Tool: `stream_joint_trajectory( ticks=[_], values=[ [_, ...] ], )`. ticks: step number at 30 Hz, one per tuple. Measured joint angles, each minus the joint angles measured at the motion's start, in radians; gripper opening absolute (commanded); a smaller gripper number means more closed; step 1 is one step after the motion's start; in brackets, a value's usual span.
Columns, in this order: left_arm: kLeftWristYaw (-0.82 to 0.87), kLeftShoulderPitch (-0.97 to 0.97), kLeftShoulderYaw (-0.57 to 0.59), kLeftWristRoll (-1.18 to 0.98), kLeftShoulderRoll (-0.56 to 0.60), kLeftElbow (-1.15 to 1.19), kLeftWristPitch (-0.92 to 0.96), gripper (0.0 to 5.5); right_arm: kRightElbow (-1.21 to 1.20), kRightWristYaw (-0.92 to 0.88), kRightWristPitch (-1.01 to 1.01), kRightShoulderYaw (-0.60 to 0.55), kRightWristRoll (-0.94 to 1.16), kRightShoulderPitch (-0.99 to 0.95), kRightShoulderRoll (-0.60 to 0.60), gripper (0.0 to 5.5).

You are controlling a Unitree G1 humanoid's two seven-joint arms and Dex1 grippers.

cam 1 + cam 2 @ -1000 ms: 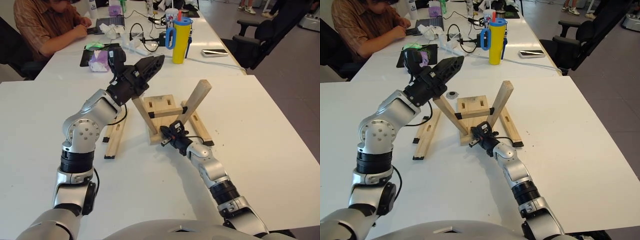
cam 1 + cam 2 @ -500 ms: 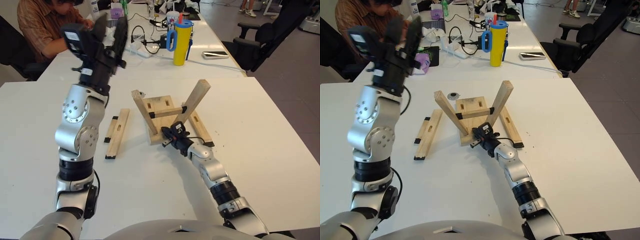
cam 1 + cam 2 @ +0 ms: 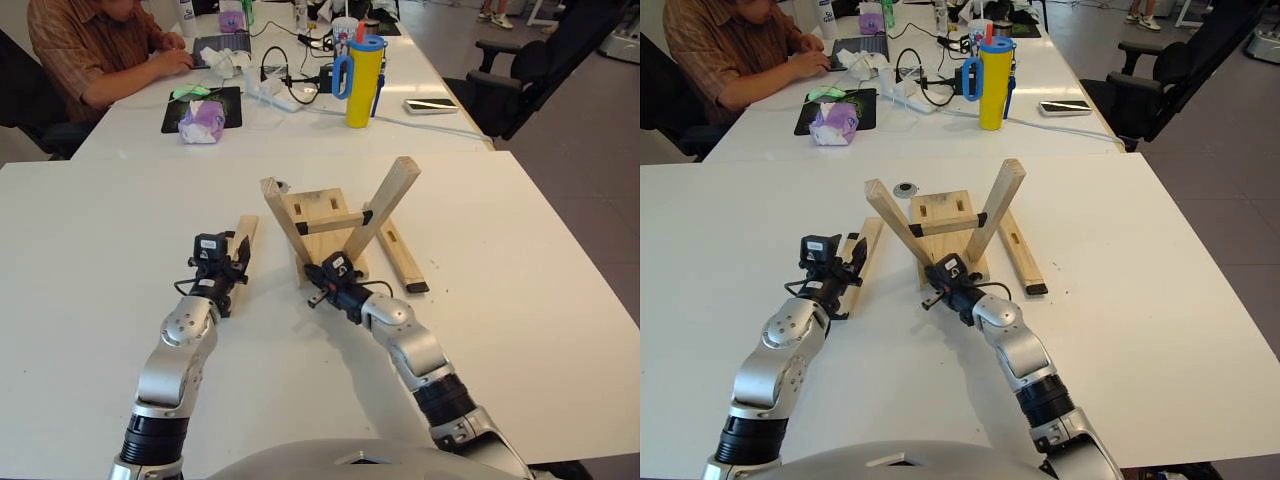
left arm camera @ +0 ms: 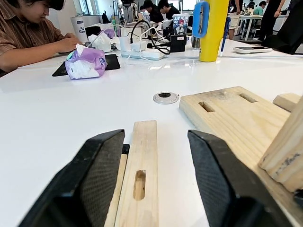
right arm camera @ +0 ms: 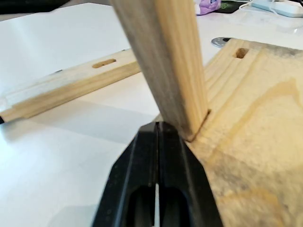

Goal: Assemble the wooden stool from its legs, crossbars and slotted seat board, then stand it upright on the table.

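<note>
Left gripper (image 4: 156,136): jaws spread wide with nothing gripped; the loose slotted bar (image 4: 142,156) is below the jaws, lying flat on the surface (image 3: 100,220) and running toward 12 o'clock.
Right gripper (image 5: 157,128): jaws pressed together with nothing held; the tips are set at the foot of a leg (image 5: 163,56).
Seat board (image 3: 322,207): laid flat at 12 o'clock of the right jaws, with two legs and a crossbar (image 3: 335,224) fitted.
Second bar (image 3: 400,255): laid flat at 2 o'clock.

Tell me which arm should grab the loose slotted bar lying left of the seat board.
Left. The left gripper is open, its fingers above the loose bar. The right gripper is shut, its tip at the foot of a leg on the seat board.
</note>
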Motion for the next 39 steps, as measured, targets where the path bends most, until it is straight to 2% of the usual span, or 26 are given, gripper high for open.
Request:
stream_joint_trajectory(
  ticks=[5,11,18,21,26,31,35,39],
  values=[
    [0.001,-0.067,0.008,0.024,-0.032,0.001,0.000,2.49,0.130,-0.017,-0.045,0.004,-0.028,-0.088,0.075,0.00],
    [0.010,-0.070,0.009,0.041,-0.075,-0.025,0.006,2.49,0.177,-0.013,-0.081,-0.013,-0.026,-0.110,0.095,0.00],
    [0.020,-0.092,0.021,0.063,-0.105,-0.030,0.007,2.49,0.484,0.026,-0.167,-0.089,-0.017,-0.400,0.147,0.00],
    [0.018,-0.106,0.026,0.070,-0.107,-0.027,0.010,2.49,0.517,0.039,-0.188,-0.111,-0.015,-0.425,0.159,0.00],
    [0.018,-0.107,0.026,0.073,-0.116,-0.027,0.012,2.49,0.194,0.111,-0.073,-0.080,0.038,-0.225,0.126,0.00],
    [0.034,-0.107,0.026,0.074,-0.130,-0.029,0.007,2.49,-0.202,0.152,0.097,-0.074,0.088,0.039,-0.019,0.00],
    [0.057,-0.115,0.028,0.103,-0.141,-0.033,0.002,2.49,-0.486,0.156,0.183,-0.225,0.190,0.180,-0.127,0.00],
    [0.088,-0.183,0.041,0.155,-0.141,-0.032,-0.021,2.49,-0.654,0.105,0.215,-0.472,0.276,0.191,-0.233,0.00]
  ],
)
